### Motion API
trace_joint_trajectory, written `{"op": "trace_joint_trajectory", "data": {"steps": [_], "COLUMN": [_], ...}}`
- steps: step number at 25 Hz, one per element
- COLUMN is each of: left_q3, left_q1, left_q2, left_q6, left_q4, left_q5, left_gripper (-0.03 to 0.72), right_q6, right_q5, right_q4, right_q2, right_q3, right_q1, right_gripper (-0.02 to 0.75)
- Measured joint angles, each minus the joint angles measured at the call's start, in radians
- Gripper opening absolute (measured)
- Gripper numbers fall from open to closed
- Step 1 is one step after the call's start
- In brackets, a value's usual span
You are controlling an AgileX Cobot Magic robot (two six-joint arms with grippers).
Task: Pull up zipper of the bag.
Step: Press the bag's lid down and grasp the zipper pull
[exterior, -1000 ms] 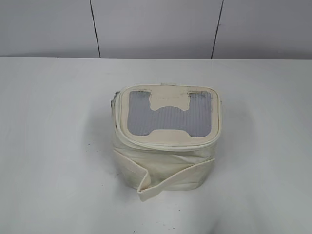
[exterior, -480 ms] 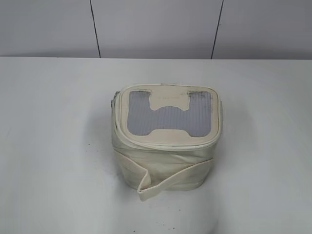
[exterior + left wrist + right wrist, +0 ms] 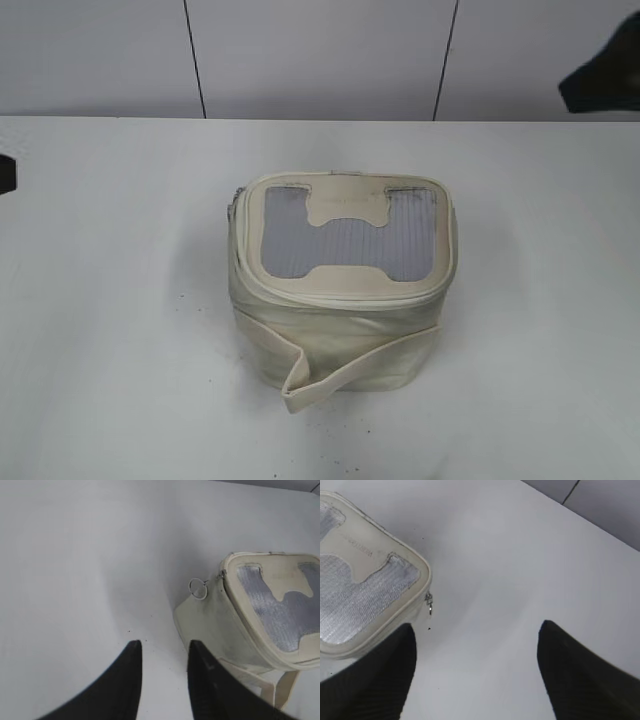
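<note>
- The bag [image 3: 343, 285] is sitting upright in the middle of the exterior view on the white table [image 3: 100, 300], its grey mesh window [image 3: 345, 240] facing up and its loose strap [image 3: 340, 375] drooping across the front toward the lower edge of the frame.
- My left gripper [image 3: 162, 652] is hovering at the bottom centre of my left wrist view, its two black fingers [image 3: 125, 680] standing slightly apart with bare table showing between them, holding nothing.
- In that view the bag is lying to the right, and a silver ring pull [image 3: 198, 588] is hanging off the zipper [image 3: 223, 580] at the bag's upper left corner, well apart from my fingers.
- My right gripper [image 3: 477, 630] is showing at the bottom of my right wrist view with its fingers spread wide, empty.
- A second small pull [image 3: 429, 604] is dangling at the bag's rim in the left half of that view, near my left-hand finger there but not touching it.
- In the exterior view only dark bits of my arms are peeking in at the far left edge and the upper right corner.
</note>
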Motion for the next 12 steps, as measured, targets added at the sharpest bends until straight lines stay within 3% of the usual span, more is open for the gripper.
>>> {"op": "trace_joint_trajectory", "data": {"steps": [7,12], "left_q3": [-0.155,-0.277], "left_q1": [-0.001,-0.038], "left_q2": [0.260,0.422], "left_q6": [0.053,0.061], "left_q4": [-0.068,-0.089], "left_q5": [0.064,0.119], "left_gripper": [0.256,0.284], "right_q6": [-0.223,-0.352], "right_q5": [0.176,0.379], "right_q4": [0.135,0.218], "right_q2": [0.340,0.552], "right_q3": [-0.335,-0.583], "right_q1": [0.000,0.001], "right_gripper": [0.587,0.587]}}
